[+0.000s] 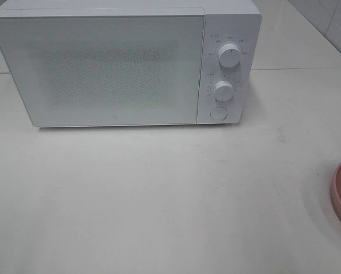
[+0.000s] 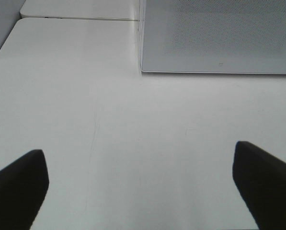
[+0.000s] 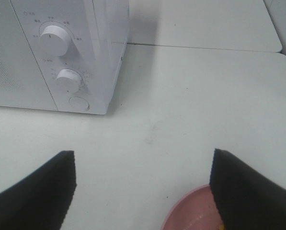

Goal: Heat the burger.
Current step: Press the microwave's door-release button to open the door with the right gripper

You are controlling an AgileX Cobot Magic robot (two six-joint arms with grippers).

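The burger cannot be made out for certain: only a yellow-brown sliver (image 3: 222, 225) shows on the pink plate (image 3: 190, 216), at the picture's edge, right against one finger of the right gripper (image 3: 143, 163). That gripper stands wide open with nothing between its fingers, above the table (image 1: 159, 200) and the plate's rim. In the high view the plate lies at the far right edge, well apart from the microwave (image 1: 101, 68). The microwave's door is shut; two knobs (image 1: 228, 57) and a round button (image 1: 218, 113) sit on its right panel. The left gripper (image 2: 139, 153) is also wide open and holds nothing, over bare table in front of the microwave's left corner.
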